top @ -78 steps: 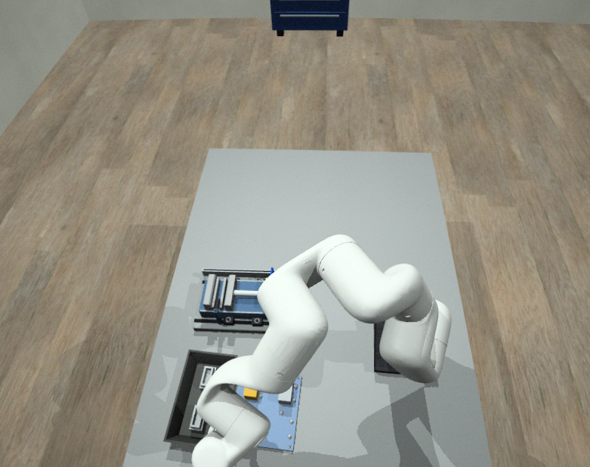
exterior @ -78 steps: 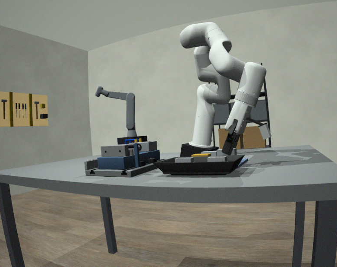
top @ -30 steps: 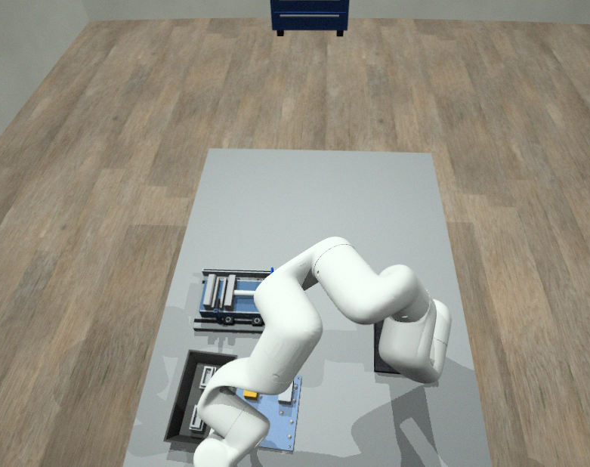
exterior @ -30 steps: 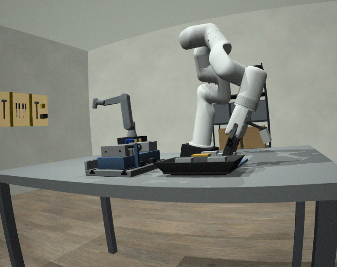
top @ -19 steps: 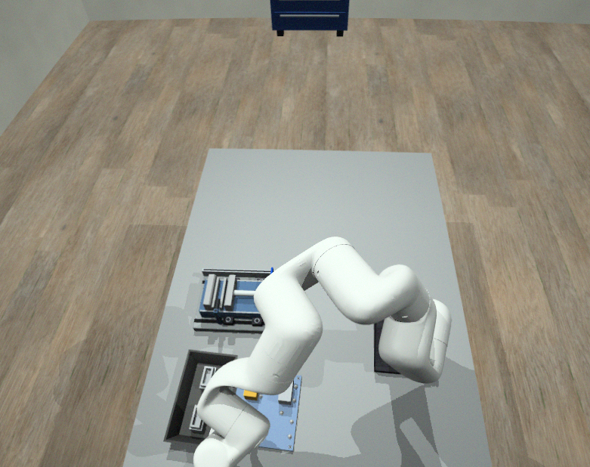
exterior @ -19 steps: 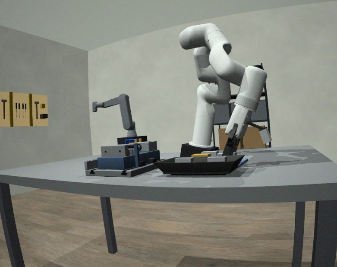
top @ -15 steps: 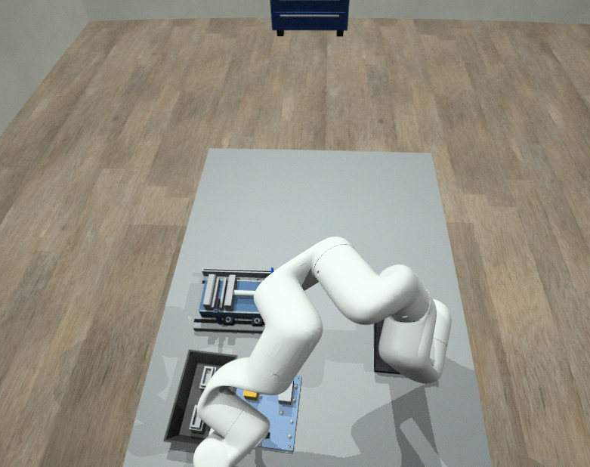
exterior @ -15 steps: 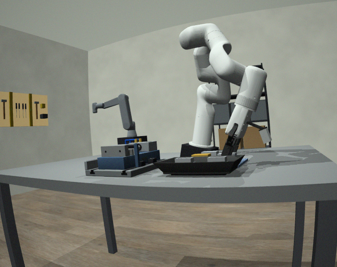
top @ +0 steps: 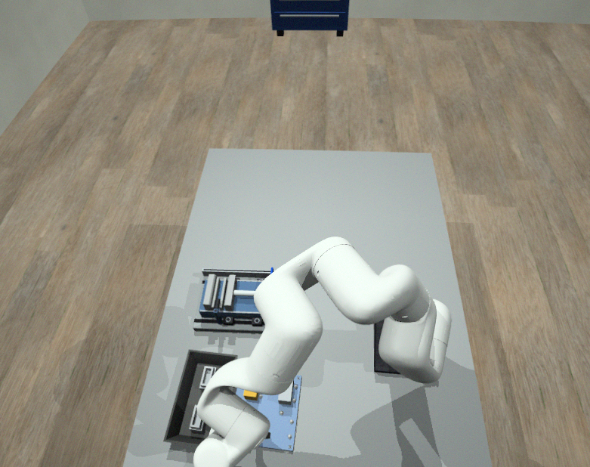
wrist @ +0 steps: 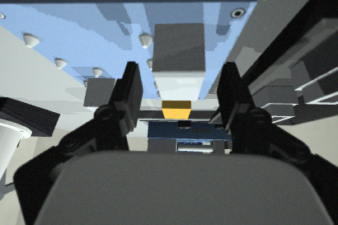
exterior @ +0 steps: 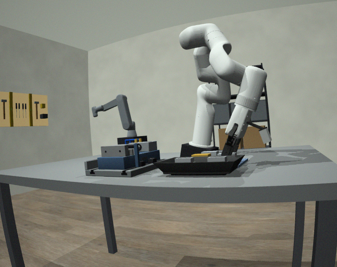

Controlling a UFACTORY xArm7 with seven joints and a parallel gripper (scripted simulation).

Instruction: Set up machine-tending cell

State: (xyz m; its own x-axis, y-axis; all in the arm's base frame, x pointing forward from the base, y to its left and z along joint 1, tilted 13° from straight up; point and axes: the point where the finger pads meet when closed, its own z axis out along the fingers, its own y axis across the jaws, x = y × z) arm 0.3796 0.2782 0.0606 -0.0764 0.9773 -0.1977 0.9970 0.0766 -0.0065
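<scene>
My gripper (wrist: 180,77) is open, low over the light-blue infeed plate (wrist: 82,33). Its fingers stand on either side of a grey aluminium blank (wrist: 179,59) that lies flat on the plate, with a gap on each side. A brass blank (wrist: 176,109) lies beyond it, and another grey blank (wrist: 99,91) lies to the left. In the overhead view the plate (top: 279,417) is partly hidden by my arm, and the brass blank (top: 249,394) shows. The blue vise (top: 235,300) stands open behind. The black outfeed tray (top: 196,397) holds two finished parts (top: 205,376).
Small pins (wrist: 144,39) stick up from the plate near the blank. The tray's wall (wrist: 288,45) rises close on the right of my fingers. A grey second arm (exterior: 116,110) stands behind the vise. My black base (top: 385,351) is at the right.
</scene>
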